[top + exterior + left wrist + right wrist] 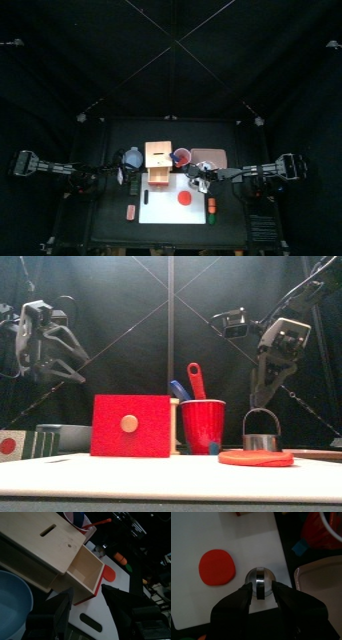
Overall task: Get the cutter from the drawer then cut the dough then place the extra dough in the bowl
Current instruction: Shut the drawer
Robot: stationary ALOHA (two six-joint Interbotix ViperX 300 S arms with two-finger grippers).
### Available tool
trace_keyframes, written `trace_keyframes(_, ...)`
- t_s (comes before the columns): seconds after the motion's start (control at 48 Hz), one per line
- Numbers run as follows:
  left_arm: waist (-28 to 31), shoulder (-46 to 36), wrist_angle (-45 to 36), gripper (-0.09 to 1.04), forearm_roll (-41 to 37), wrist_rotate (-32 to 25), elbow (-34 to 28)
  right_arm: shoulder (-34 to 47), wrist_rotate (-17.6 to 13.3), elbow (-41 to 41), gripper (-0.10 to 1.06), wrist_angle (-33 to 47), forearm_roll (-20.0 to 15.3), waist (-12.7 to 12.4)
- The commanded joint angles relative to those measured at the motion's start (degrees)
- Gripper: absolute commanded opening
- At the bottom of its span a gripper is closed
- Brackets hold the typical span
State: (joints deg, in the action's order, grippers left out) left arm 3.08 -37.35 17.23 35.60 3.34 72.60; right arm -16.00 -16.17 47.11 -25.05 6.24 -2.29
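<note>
The round metal cutter (260, 579) with its wire handle (261, 416) hangs in my right gripper (260, 588), which is shut on it over the white cutting board (154, 210), to the right of the flat red dough disc (182, 202). From the front the cutter (261, 441) sits just behind the dough (255, 458). The wooden box (160, 152) has its red-fronted drawer (85, 571) pulled out and empty. My left gripper (93, 609) is open beside the drawer, near the blue-grey bowl (130, 158).
A red cup with toy knives (202, 421) stands behind the board, the pink tray (210, 157) at the back right. Small toy foods lie at the board's right edge (211, 207) and a red one on its left (130, 212).
</note>
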Motion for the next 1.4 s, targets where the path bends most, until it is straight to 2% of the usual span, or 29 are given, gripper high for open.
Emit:
trace_keyframes(0.021,3.5,-0.1,0.4,0.85,-0.1,-0.2,-3.6,-3.1,0.2,-2.7,0.76,-0.5,0.3,0.4)
trace_keyframes(0.208,11.0,0.1,-0.6,0.79,0.0,-0.1,-6.9,-2.7,0.4,-5.4,0.74,2.4,1.0,2.6)
trace_keyframes(0.354,17.0,0.8,-1.5,0.64,1.8,0.1,-9.7,0.9,0.9,-7.7,0.71,5.8,1.7,4.9)
trace_keyframes(0.479,20.0,3.8,-1.6,0.48,5.6,0.0,-12.7,4.9,0.5,-11.8,0.61,6.9,4.0,6.7)
trace_keyframes(0.625,22.1,9.2,-2.1,0.38,10.4,-0.2,-16.2,10.7,0.2,-17.1,0.49,7.5,7.0,8.6)
trace_keyframes(0.729,23.7,13.9,-2.4,0.38,11.7,-0.3,-19.3,16.3,0.5,-21.7,0.41,7.4,8.9,10.0)
trace_keyframes(0.896,25.6,21.7,-4.8,0.38,11.0,-0.3,-24.3,23.6,0.5,-29.0,0.38,6.1,12.2,11.2)
trace_keyframes(1.167,29.4,32.6,-11.3,0.37,9.5,-0.4,-33.1,32.6,0.4,-39.5,0.38,0.4,15.7,10.7)
trace_keyframes(1.396,31.2,35.4,-12.8,0.37,8.8,-0.4,-34.9,37.0,0.3,-45.4,0.38,-5.6,18.5,9.8)
